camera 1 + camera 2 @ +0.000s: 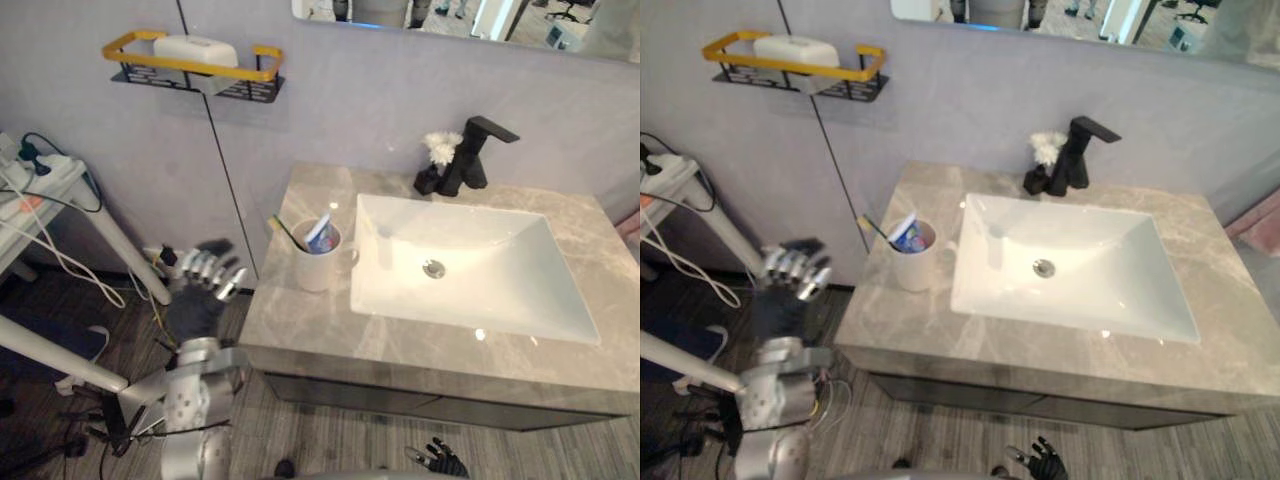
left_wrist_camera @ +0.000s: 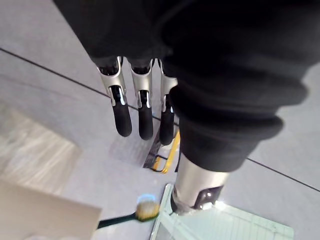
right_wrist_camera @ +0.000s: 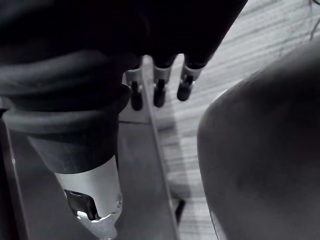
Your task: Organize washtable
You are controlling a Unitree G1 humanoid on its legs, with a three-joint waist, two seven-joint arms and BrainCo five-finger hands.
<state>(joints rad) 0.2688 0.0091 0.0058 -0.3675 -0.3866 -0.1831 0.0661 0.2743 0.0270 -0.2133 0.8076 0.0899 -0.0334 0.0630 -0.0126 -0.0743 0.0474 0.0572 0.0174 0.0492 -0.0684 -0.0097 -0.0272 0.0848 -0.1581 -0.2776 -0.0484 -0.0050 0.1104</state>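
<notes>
Left eye view is giving you the wall rack [image 1: 262, 68] with a white soap box [image 1: 195, 50] sitting in it, high on the wall and well apart from everything below. Under it, your left hand [image 1: 205, 285] is hovering off the worktop's [image 1: 300, 325] left edge, close to a white table leg [image 1: 130, 250]. Its fingers [image 2: 122, 117] are pointing sideways and partly spread, holding nothing. The white cup [image 1: 317, 265] is standing upright on the left part of the worktop, just beside the basin [image 1: 460, 265], with a green toothbrush [image 1: 287, 233] and a toothpaste tube [image 1: 320, 232] leaning out of it. That is where you are risking trouble. Coming in low from the side, your fingers are likely to be clipping the worktop edge, or catching the toothbrush that is sticking out towards you. Either could be tipping the cup over or nudging it into the basin. Gripping near the rim is also risking a slip, since the cup looks smooth and top-heavy. Farther right, the black faucet [image 1: 475, 155] is standing just beside a small white tuft [image 1: 440, 148], which a wide sweep could be knocking over. Your right hand [image 1: 440, 460] is hanging low below the worktop's front, fingers [image 3: 160, 92] loosely straight and empty, so raising it blind is risking a knock on the underside.
</notes>
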